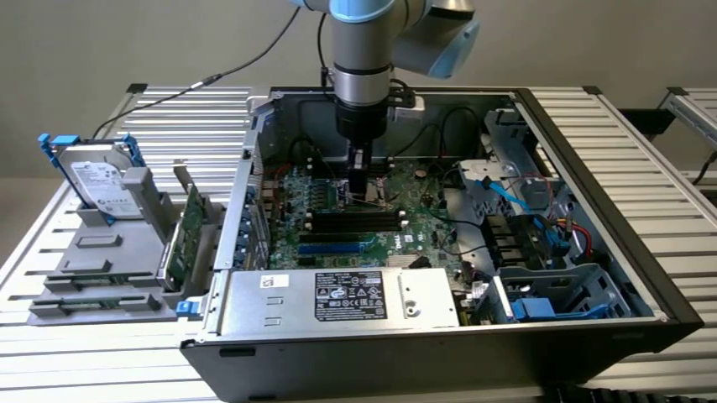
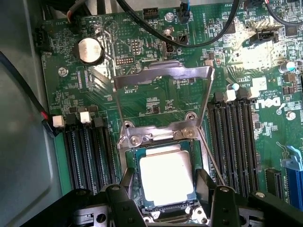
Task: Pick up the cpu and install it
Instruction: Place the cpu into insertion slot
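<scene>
1. The gripper (image 2: 163,198) is hanging low over the motherboard (image 2: 156,94) inside the computer case (image 1: 448,336), its fingers (image 2: 124,182) spread on either side of the cpu (image 2: 165,179).
2. The cpu is lying flat in the socket (image 2: 163,208), apparently seated.
3. The load plate (image 2: 161,90) is standing open, so latching appears to be outstanding.

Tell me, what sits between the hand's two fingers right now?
In the wrist view, the cpu lies in its socket between the open hand's fingers, under the raised metal frame.

Even, soft light; glare on chip (image 2: 165,177), perhaps overexposed.
</scene>
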Robot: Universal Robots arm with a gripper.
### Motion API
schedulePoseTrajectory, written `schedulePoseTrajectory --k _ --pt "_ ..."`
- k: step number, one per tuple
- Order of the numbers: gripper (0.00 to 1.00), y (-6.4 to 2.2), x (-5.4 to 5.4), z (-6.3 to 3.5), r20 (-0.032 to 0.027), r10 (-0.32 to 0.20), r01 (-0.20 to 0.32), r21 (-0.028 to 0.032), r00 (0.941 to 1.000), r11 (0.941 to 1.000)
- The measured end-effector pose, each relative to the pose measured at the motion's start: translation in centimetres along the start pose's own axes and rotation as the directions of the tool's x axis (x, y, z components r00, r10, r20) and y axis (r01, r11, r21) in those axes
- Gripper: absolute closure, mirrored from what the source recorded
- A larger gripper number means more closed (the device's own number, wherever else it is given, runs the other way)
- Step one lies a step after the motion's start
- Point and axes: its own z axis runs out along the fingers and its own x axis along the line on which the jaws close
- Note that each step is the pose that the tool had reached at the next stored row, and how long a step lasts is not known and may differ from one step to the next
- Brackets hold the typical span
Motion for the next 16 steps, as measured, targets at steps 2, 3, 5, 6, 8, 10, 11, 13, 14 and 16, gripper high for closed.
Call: schedulePoseTrajectory --k 2,3,5,6,8,10,11,13,14,16 --pt "0.37 0.04 0.01 0.01 -0.0002 -0.008 0.008 -0.0006 1.0 1.0" --pt "0.37 0.04 0.01 0.01 -0.0002 -0.013 0.013 -0.001 0.9999 0.9999" --pt "0.37 0.05 0.01 0.02 -0.0003 -0.024 0.024 -0.002 0.9997 0.9997" --pt "0.37 0.05 0.02 0.03 -0.0005 -0.03 0.03 -0.0027 0.9996 0.9996" --pt "0.37 0.04 0.02 0.05 -0.0007 -0.043 0.043 -0.0039 0.9991 0.9991" --pt "0.37 0.05 0.02 0.08 -0.0011 -0.059 0.059 -0.0054 0.9982 0.9982" --pt "0.37 0.04 0.02 0.1 -0.0015 -0.068 0.068 -0.0062 0.9977 0.9976" --pt "0.37 0.04 0.02 0.14 -0.0018 -0.086 0.086 -0.0077 0.9963 0.9962" --pt "0.37 0.04 0.03 0.16 -0.0021 -0.095 0.095 -0.0084 0.9954 0.9954" --pt "0.37 0.04 0.03 0.18 -0.0023 -0.111 0.111 -0.0097 0.9938 0.9937"
